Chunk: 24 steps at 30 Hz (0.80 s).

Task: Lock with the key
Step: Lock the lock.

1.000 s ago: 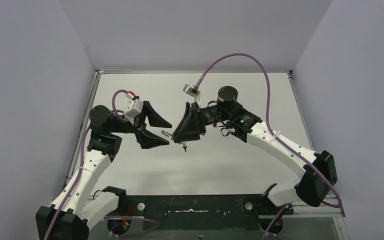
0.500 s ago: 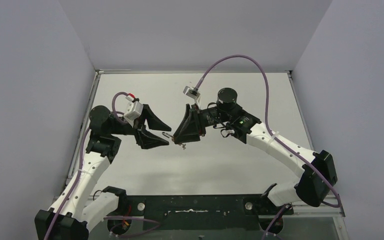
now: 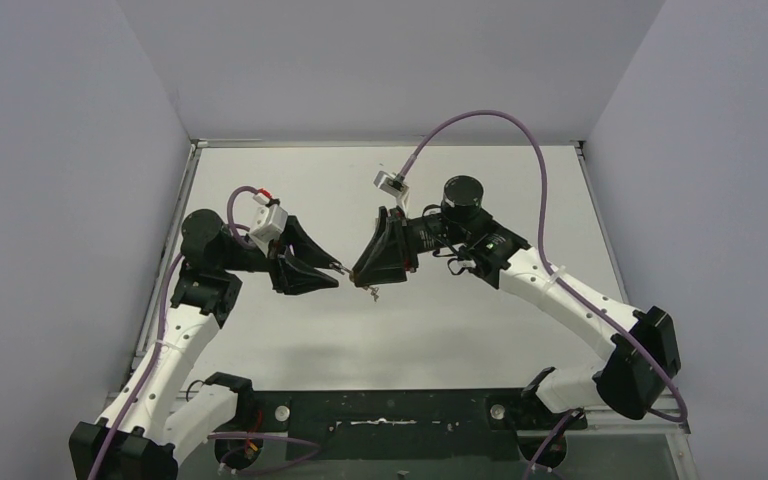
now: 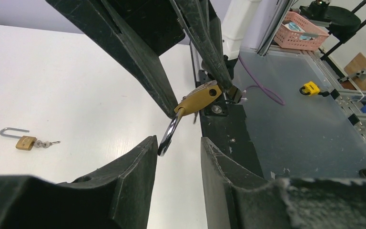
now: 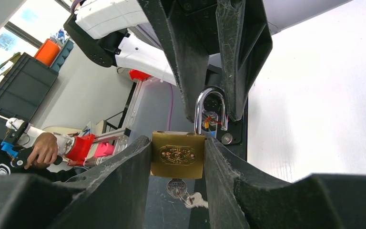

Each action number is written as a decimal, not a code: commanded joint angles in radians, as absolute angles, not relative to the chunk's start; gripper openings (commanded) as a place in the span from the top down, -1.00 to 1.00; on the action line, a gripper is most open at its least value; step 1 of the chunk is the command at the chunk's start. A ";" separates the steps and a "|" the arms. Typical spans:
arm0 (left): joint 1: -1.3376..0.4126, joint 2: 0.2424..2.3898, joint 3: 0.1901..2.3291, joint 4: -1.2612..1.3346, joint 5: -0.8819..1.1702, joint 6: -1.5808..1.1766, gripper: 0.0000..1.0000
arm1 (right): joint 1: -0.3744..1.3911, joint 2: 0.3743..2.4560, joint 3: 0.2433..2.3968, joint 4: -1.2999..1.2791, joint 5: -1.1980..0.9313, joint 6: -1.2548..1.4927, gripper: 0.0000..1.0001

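White table (image 3: 440, 330), small brass padlock (image 4: 25, 141)

brass padlock (image 5: 177, 155), embossed oval lettering too small to read

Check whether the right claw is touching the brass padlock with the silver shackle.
Touching. Right wrist view: the right claw fingers press flush against both sides of the brass padlock.

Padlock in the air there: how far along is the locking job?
Done: the right gripper holds the brass padlock by its body, with the key in its keyhole. In hand: the left gripper has its jaws apart at the tip of the open shackle. Left: press the shackle home, then probably turn the key.
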<state>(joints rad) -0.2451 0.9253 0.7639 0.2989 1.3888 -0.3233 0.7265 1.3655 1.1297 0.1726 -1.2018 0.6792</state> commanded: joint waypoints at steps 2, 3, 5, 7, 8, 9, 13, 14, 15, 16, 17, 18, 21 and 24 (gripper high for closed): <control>-0.238 0.913 0.810 0.270 1.408 -0.284 0.32 | 0.720 1.308 1.130 0.245 -1.225 0.689 0.46; -0.237 0.913 0.810 0.271 1.406 -0.283 0.33 | 0.719 1.307 1.126 0.245 -1.225 0.689 0.46; -0.236 0.912 0.808 0.274 1.401 -0.284 0.33 | 0.720 1.308 1.120 0.249 -1.222 0.691 0.46; -0.235 0.911 0.808 0.277 1.396 -0.285 0.33 | 0.721 1.312 1.112 0.262 -1.222 0.700 0.46; -0.235 0.910 0.808 0.279 1.395 -0.285 0.34 | 0.720 1.314 1.106 0.274 -1.222 0.707 0.46; -0.236 0.911 0.808 0.280 1.392 -0.285 0.33 | 0.721 1.315 1.101 0.283 -1.222 0.712 0.46; -0.229 0.910 0.808 0.287 1.389 -0.286 0.31 | 0.721 1.327 1.085 0.322 -1.226 0.744 0.45; -0.229 0.908 0.808 0.289 1.391 -0.288 0.32 | 0.721 1.327 1.083 0.331 -1.226 0.751 0.45; -0.230 0.908 0.808 0.290 1.392 -0.288 0.37 | 0.720 1.328 1.082 0.335 -1.226 0.753 0.45; -0.230 0.908 0.808 0.291 1.397 -0.288 0.47 | 0.721 1.328 1.080 0.337 -1.226 0.753 0.45; -0.230 0.909 0.809 0.290 1.401 -0.288 0.59 | 0.721 1.328 1.079 0.337 -1.226 0.753 0.45; -0.229 0.910 0.810 0.291 1.405 -0.290 0.71 | 0.721 1.328 1.080 0.338 -1.226 0.754 0.45; -0.232 0.912 0.810 0.290 1.408 -0.294 1.00 | 0.721 1.333 1.080 0.339 -1.227 0.752 0.44; -0.231 0.910 0.809 0.294 1.415 -0.296 1.00 | 0.721 1.347 1.078 0.344 -1.228 0.753 0.44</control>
<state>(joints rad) -0.2337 0.9249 0.7654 0.2764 1.3914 -0.3027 0.7258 1.3518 1.0706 0.2523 -1.2133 0.7425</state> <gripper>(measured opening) 0.023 0.410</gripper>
